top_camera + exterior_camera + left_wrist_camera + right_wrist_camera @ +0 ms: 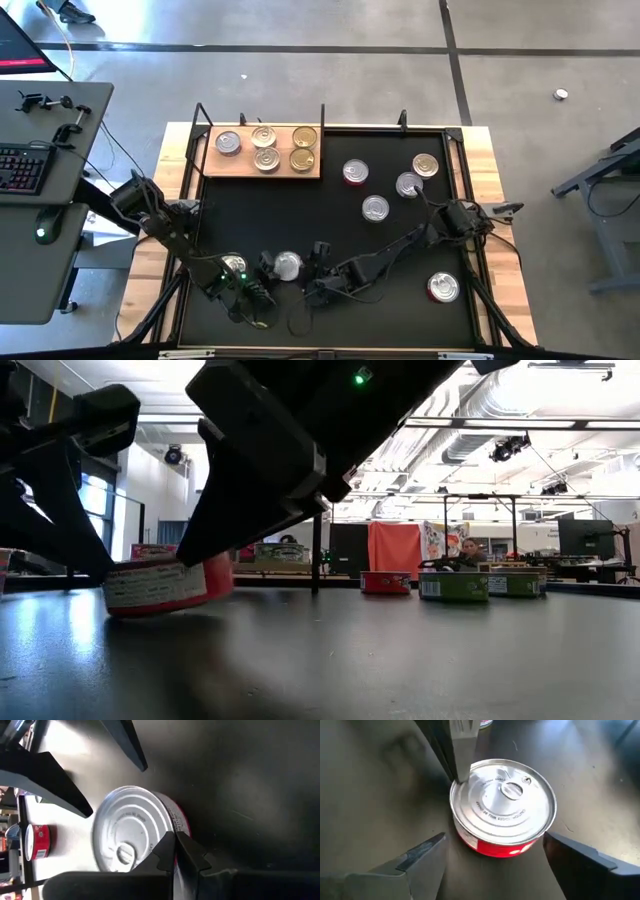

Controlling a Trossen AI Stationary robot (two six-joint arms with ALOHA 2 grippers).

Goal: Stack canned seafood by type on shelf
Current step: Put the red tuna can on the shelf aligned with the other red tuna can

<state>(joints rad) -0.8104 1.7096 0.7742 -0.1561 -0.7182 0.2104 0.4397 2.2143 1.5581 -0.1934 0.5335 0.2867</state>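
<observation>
Silver-lidded and red-sided, one can is seen lying on the black mat near the table's front edge, between the two grippers. The left gripper is pressed nearly together, its fingertips on either side of the can's rim with the rim clasped between them. The right gripper is spread wide on either side of the same can, its fingers clear of the red wall. Five cans are seen set on the wooden shelf at the mat's far left corner, gold lids beside silver ones. Four more cans are scattered on the mat to the right of the shelf, and another red-sided can is seen alone near the front right corner. A further can is partly covered by the left arm.
</observation>
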